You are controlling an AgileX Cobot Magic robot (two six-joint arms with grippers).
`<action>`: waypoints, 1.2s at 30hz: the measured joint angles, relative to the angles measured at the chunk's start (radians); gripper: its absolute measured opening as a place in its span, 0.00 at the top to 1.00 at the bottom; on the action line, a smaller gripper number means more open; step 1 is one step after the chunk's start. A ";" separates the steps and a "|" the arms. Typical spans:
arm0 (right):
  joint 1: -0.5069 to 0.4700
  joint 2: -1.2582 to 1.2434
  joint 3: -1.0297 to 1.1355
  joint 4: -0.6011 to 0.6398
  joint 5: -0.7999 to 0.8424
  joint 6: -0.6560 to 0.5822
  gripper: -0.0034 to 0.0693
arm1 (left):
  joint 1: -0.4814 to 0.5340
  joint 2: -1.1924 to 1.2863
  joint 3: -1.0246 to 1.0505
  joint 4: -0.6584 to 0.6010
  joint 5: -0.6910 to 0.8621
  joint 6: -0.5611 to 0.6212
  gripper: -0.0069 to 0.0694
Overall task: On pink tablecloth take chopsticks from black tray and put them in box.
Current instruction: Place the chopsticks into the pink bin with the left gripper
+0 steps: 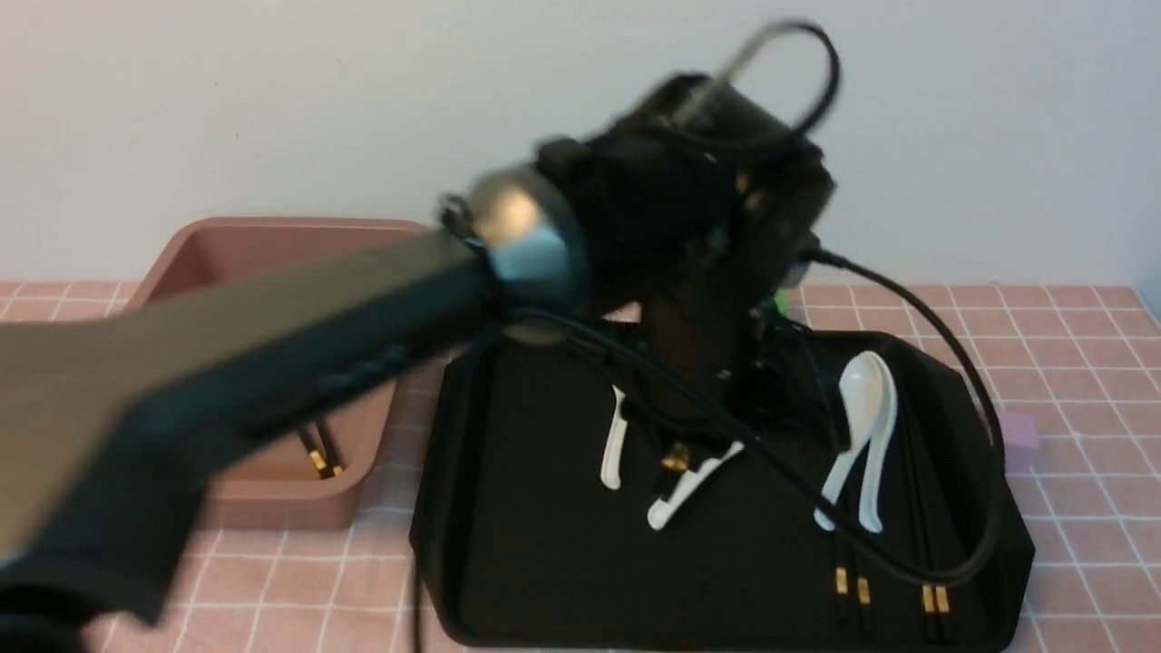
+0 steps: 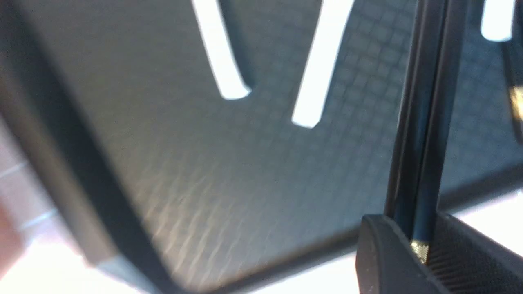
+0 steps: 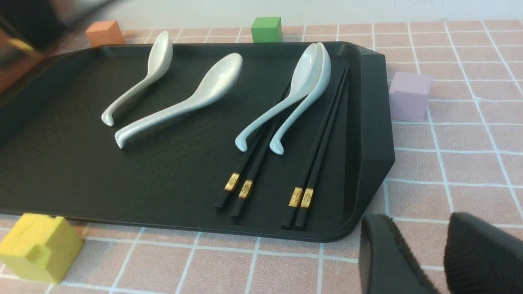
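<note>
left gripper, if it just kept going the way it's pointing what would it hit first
Most likely the black tray floor: the left gripper, shut on a pair of chopsticks, points down at bare tray beside the white spoon handles. Blur leaves the gap unclear.

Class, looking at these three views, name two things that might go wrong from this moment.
1. The left end effector pinches the held chopsticks right at their gold-banded end, so the long free length may swing or slip before reaching the box.
2. Two stacked spoons lie across another chopstick pair on the black tray; lifting that pair may drag the spoons.
</note>
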 joint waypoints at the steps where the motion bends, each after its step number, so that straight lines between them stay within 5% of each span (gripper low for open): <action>1: 0.000 0.000 0.000 0.000 0.000 0.000 0.62 | 0.010 -0.058 0.058 -0.001 -0.013 0.001 0.74; 4: 0.000 0.000 0.000 0.000 0.000 0.000 0.62 | 0.059 -0.167 0.183 -0.007 -0.051 0.001 0.74; 9: 0.000 0.000 0.000 0.000 0.000 0.000 0.62 | 0.326 -0.377 0.509 0.004 -0.177 0.000 0.74; 16: 0.000 0.000 0.000 0.000 0.000 0.000 0.62 | 0.580 -0.366 0.618 0.000 -0.310 0.016 0.74; 27: 0.000 0.000 0.000 0.000 0.000 0.000 0.62 | 0.666 -0.231 0.611 -0.003 -0.406 0.021 0.73; 36: 0.000 0.000 0.000 0.000 0.000 0.000 0.62 | 0.666 -0.218 0.597 -0.008 -0.434 -0.005 0.51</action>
